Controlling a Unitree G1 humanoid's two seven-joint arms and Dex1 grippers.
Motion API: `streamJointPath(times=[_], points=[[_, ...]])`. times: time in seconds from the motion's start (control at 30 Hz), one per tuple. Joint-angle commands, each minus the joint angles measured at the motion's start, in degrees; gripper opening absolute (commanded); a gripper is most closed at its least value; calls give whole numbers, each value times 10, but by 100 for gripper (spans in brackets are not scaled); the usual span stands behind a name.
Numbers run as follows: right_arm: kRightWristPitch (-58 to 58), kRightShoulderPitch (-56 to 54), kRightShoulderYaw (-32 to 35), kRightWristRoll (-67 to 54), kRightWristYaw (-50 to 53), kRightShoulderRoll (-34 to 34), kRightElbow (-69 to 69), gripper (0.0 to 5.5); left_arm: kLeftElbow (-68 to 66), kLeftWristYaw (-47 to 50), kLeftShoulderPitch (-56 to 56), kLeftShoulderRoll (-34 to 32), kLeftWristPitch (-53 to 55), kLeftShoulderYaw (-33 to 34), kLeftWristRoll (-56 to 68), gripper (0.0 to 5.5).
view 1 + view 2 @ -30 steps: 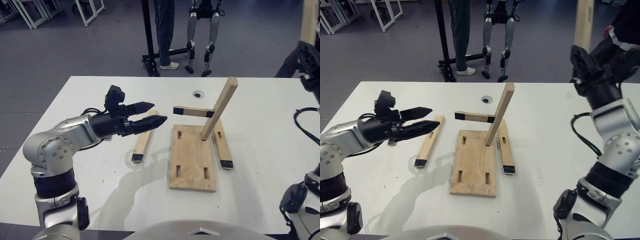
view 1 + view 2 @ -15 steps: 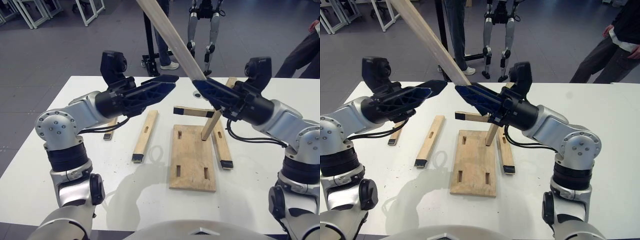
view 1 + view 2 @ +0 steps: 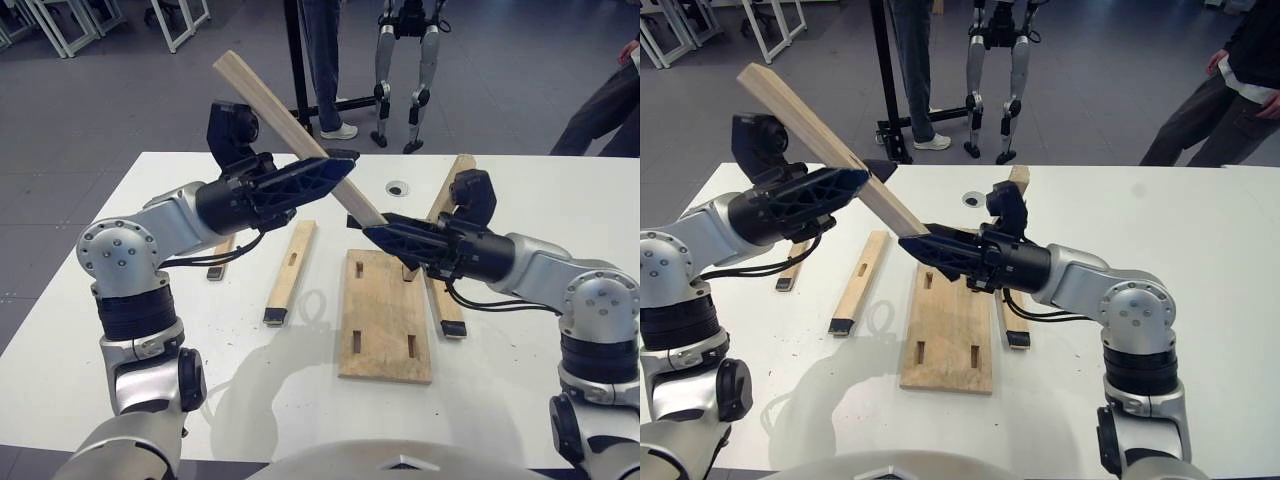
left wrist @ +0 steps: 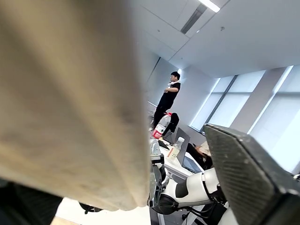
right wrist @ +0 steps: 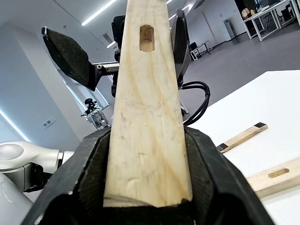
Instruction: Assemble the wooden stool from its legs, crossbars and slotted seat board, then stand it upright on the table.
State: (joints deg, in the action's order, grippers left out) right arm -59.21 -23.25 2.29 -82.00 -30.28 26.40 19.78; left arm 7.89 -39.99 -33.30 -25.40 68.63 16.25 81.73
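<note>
A long pale wooden stool leg (image 3: 285, 125) is held in the air above the far half of the white table (image 3: 500, 390), slanting from low at the centre up toward the far left. The right gripper (image 3: 375, 232) is clamped on its lower end; from the right wrist camera the wood sits tight between the two dark fingers, with an oval slot (image 5: 146, 37) partway along. The left gripper (image 3: 335, 165) straddles the leg's middle with its fingers spread. One finger lies close to the wood and the other pad (image 5: 70, 56) stands apart from it.

Below them lies the slotted rectangular seat board of pale wood (image 3: 385, 325), flat at the table's centre, with three slots showing in its face. A second wooden leg (image 3: 462, 165) rises tilted from the board's far right corner. Its lower part is hidden behind the right gripper, so whether its foot sits in the fourth slot cannot be told.

A slotted wooden leg with a dark cap (image 3: 290, 268) lies flat just left of the board. Another dark-capped leg (image 3: 447, 305) lies along the board's right edge, its far end covered by the right arm. A thin wooden crossbar with a dark tip (image 3: 215, 268) lies farther left, mostly hidden behind the left arm.
</note>
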Motion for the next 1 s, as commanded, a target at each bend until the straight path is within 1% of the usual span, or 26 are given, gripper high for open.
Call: streamJointPath(times=[0.03, 0.07, 0.23, 0.37, 0.6, 0.67, 0.7, 0.77, 0.8, 0.93, 1.0], points=[[-6, 1, -5, 16, -5, 8, 0, 206, 2, -2, 4, -13, 3, -3, 17, 383], [-5, 0, -5, 16, -5, 7, 0, 206, 2, -2, 5, -15, 2, -5, 16, 372], [-7, -3, -7, 11, -4, 6, 3, 205, 2, 0, 10, -19, -2, -16, 4, 279], [-8, 0, -8, 14, -7, 8, 3, 205, 6, -5, 17, -30, 4, -20, 13, 216], [-7, -10, 0, 49, -38, 31, -27, 204, 5, -15, 21, -53, 15, -18, 33, 213], [-4, -15, 2, 68, -31, 32, -39, 204, 4, -12, 20, -52, 12, -20, 30, 213], [-12, -18, 4, 61, -29, 32, -45, 242, 3, -10, 20, -51, 10, -20, 29, 213], [-21, -20, 6, 51, -30, 32, -48, 273, 3, -9, 22, -49, 4, -21, 23, 212], [-23, -21, 7, 50, -29, 31, -49, 294, 3, -4, 24, -47, -3, -23, 13, 203], [-22, -17, 12, 58, -32, 33, -47, 371, -27, 25, 29, -34, -44, -31, -47, 203], [-26, -10, 15, 58, -37, 40, -36, 404, -37, 25, 32, -29, -61, -25, -64, 203]])
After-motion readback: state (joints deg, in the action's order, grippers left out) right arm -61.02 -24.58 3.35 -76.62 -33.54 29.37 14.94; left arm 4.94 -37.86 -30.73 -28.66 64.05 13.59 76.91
